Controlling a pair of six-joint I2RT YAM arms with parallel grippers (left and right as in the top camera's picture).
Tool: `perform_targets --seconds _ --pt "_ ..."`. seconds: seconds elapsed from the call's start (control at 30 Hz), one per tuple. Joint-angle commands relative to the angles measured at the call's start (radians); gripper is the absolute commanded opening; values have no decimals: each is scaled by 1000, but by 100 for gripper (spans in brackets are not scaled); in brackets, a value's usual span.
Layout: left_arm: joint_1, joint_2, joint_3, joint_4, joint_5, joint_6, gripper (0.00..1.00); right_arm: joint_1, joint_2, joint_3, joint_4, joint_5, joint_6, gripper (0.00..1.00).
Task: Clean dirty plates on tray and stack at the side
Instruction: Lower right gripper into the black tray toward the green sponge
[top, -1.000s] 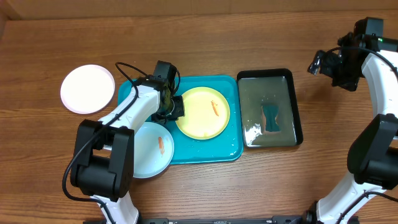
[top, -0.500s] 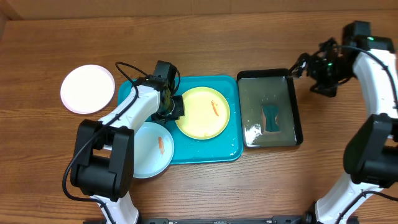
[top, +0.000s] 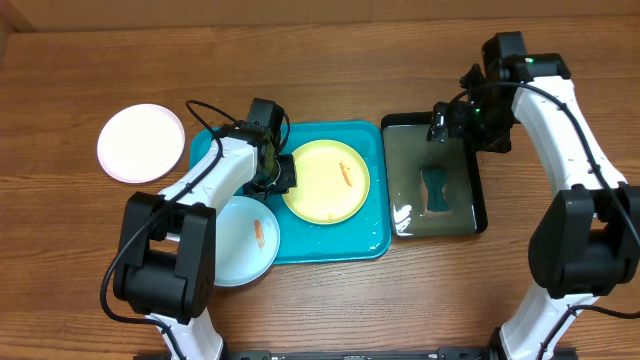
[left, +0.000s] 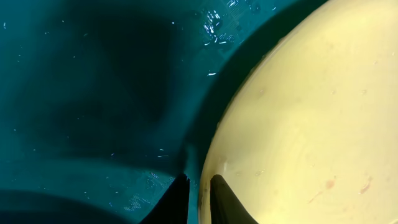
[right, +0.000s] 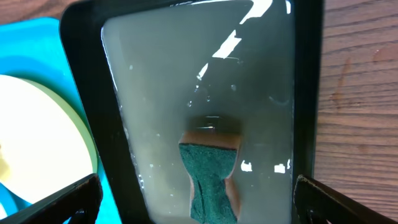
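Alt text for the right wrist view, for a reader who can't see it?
The open right gripper hangs over a water-filled black tray, with a green sponge lying in the water below it. At the left edge are the turquoise tray and part of a yellow-green plate; the wooden table shows on the right.

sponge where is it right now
Overhead view, right side: the sponge lies in the water-filled black tray, beside the turquoise tray holding the yellow-green plate.
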Motion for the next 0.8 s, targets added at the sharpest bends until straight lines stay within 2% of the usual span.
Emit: perform_targets --seconds 0.0,0.27,0.77 --pt "-24 -19 -11 0 -29 -19 15 24 -14 14 -1 34 -3 100" --pt "-47 -40 -11 8 -90 -44 13 72 -14 14 -18 35 -3 100" --pt "-43 -84 -12 13 -80 -43 15 77 -14 -47 -42 49 -3 100"
